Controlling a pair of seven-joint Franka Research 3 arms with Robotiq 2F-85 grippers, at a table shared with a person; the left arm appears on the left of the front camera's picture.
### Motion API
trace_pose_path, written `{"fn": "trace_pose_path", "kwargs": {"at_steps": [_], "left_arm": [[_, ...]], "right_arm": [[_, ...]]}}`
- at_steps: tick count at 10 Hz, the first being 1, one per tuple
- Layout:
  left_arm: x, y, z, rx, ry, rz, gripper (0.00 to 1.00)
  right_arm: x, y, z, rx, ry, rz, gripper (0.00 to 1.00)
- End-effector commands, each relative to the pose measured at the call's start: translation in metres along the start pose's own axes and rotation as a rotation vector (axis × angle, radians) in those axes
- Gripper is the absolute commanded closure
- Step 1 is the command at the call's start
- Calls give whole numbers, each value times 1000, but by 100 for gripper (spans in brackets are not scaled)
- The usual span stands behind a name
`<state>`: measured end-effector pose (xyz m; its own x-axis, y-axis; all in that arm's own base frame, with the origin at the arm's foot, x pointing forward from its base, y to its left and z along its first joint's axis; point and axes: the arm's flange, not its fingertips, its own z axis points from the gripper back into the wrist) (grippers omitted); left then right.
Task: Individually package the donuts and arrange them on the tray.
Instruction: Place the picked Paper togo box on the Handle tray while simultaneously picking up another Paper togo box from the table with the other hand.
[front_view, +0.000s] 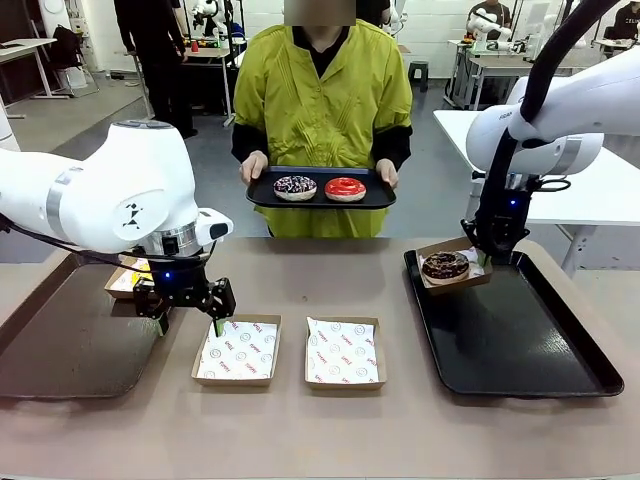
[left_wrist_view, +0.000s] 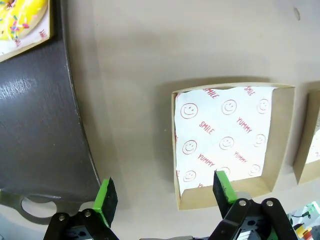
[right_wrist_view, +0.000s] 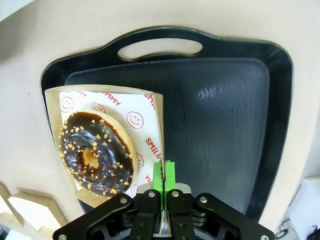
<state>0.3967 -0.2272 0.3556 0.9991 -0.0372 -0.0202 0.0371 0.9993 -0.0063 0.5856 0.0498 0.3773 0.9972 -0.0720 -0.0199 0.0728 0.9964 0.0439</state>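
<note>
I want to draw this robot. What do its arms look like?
The left arm and right arm are rounded white shells with grey bands and black cables. The left end effector and right end effector are black, two-fingered, with green pads.

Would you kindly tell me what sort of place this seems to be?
Probably a robotics lab staged as a donut-packing counter: white work tables stand on an open grey floor behind, a person holds a tray of donuts, and paper-lined boxes wait on the table.
</note>
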Motion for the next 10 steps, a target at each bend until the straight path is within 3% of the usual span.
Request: {"fn": "trace_pose_path", "kwargs": {"at_steps": [1,6,7,8,9,10], "left_arm": [[4,-3,-15,17,-24,53,0],[12,-6,-37,19,-6,59,0],[12,-7,-38,17,-6,51,55],[12,-8,-39,21,-3,49,57],[12,-8,-39,17,1,46,100],[12,-8,-38,13,-1,49,100]], "right_arm": [[12,5,-3,29,9,-25,99],[20,1,-16,47,33,-8,99],[21,1,-19,48,46,-4,72],[22,0,-21,51,53,-1,39],[22,-1,-22,52,61,-5,12],[22,-1,-22,52,63,-5,0]]}}
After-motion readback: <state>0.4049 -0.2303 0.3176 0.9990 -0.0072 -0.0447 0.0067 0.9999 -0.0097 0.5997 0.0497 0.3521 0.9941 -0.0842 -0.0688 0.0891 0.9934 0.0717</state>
